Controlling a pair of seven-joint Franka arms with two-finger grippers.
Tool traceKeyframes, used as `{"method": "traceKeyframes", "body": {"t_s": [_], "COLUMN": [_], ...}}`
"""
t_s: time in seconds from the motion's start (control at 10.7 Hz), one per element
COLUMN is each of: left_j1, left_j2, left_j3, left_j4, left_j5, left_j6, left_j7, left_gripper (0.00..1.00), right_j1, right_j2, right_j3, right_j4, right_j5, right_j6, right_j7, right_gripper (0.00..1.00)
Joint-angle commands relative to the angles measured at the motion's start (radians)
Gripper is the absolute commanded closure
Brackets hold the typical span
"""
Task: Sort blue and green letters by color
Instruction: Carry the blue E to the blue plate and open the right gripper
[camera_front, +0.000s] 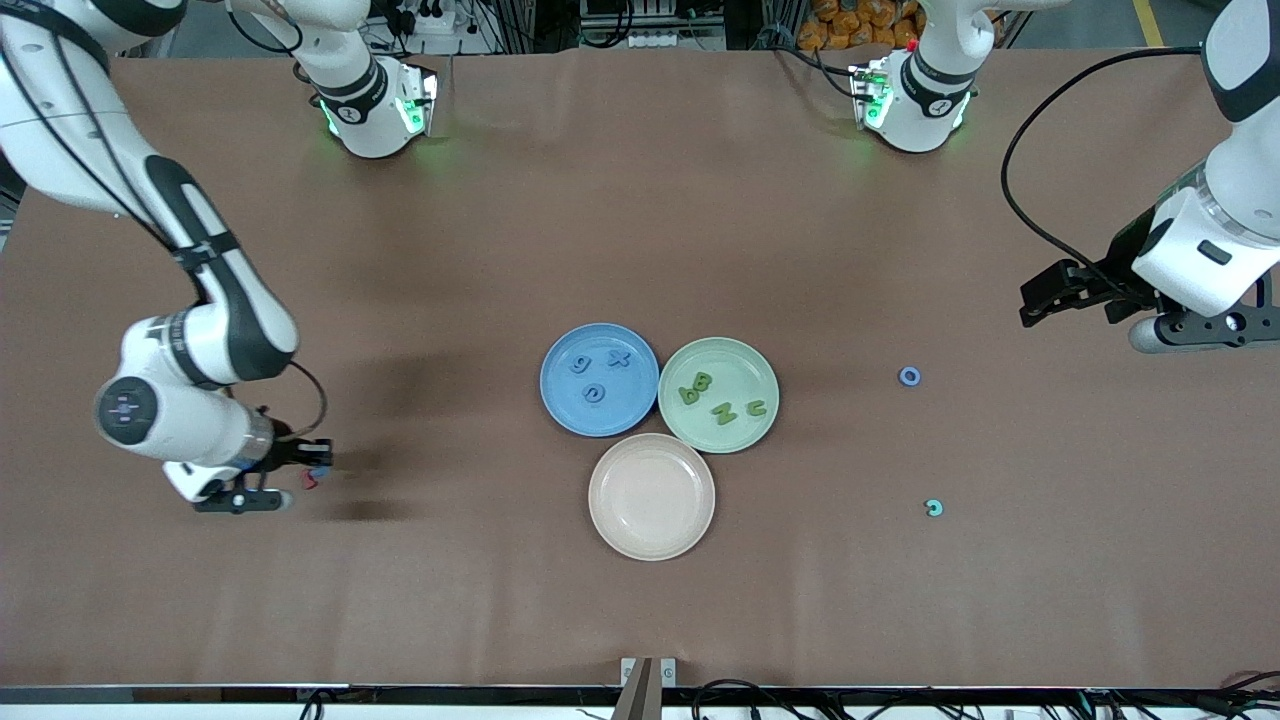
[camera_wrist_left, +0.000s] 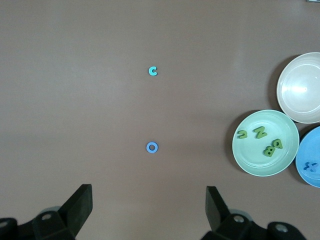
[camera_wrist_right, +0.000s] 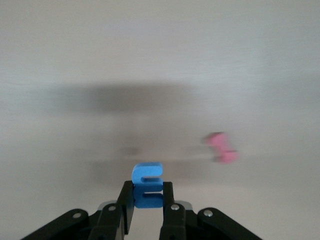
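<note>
Between the right gripper's (camera_wrist_right: 148, 200) closed jaws sits a small flat blue foam letter E (camera_wrist_right: 147, 186); left gripper (camera_wrist_left: 149, 205) hangs open-jawed over the brown bench (camera_front: 400, 250), waiting.

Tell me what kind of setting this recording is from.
Probably a robotics lab: four arms stand at a paper-covered table with cables along its edges, and a blue plate, a green plate and a beige plate are set out for sorting small letters.

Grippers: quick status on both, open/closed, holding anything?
Left gripper: open, empty, waiting above the table's left-arm end.
Right gripper: shut on a blue letter, over the table's right-arm end.
</note>
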Motion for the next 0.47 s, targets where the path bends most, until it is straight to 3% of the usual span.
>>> {"method": "traceKeyframes", "body": {"t_s": [0.0, 0.19, 0.38], "left_j1": [0.004, -0.001, 0.004], "left_j2": [-0.023, -0.020, -0.023], "left_j3": [-0.005, -0.004, -0.004], "left_j4": [-0.019, -0.022, -0.028], "left_j5": [-0.005, -0.005, -0.005], "left_j6": [-0.009, -0.008, -0.008], "left_j7": [0.024, 0.024, 0.024], "left_gripper": [0.00, 0.00, 0.00], "right_j1": [0.135, 0.248, 0.365], "right_j2": [0.001, -0.003, -0.003], "right_j3": [-0.004, -0.006, -0.004], "right_j4": [0.010, 0.013, 0.034], "right_j5": [0.073, 0.244, 0.282], "right_j6": [-0.022, -0.045, -0.034], "right_j7": [0.228, 0.369, 0.587], "right_gripper": [1.00, 1.00, 1.00]}}
